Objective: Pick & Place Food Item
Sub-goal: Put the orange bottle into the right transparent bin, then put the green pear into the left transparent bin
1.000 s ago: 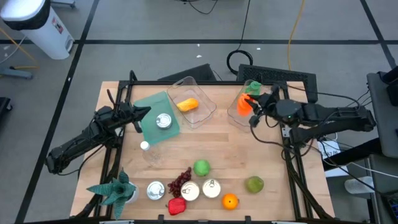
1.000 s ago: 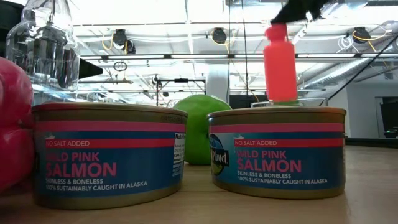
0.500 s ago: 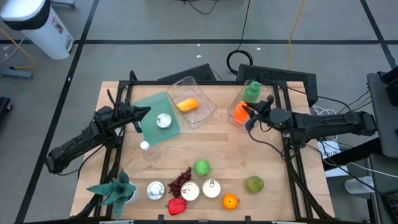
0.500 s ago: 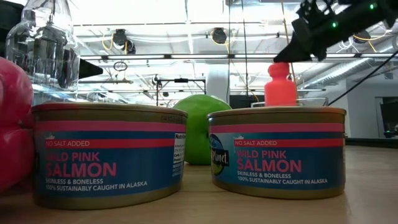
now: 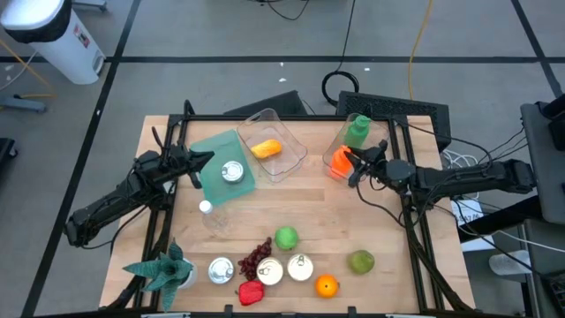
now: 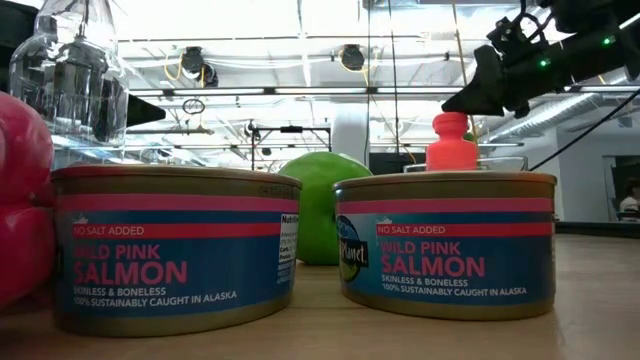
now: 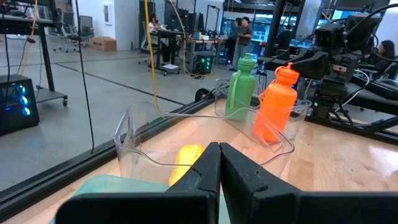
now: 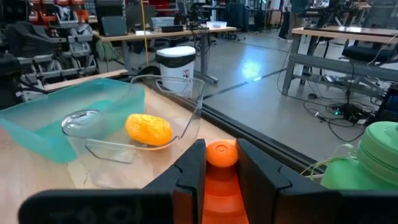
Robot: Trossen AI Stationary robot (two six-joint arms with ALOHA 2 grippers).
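Right claw grips the orange bottle cap (fingers still closed on it) at the table's far-right edge; releasing next, then withdrawal.

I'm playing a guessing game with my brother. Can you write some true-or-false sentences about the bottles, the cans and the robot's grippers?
1. The orange bottle stands in a clear bin next to the green bottle. True.
2. The right gripper is over by the plant. False: it is at the orange bottle's cap, fingers on either side of it.
3. The left gripper is wide open. False: it is shut.
4. Something yellow lies in the other clear bin. True.
5. The two salmon cans have green labels. False: the labels are blue and pink.
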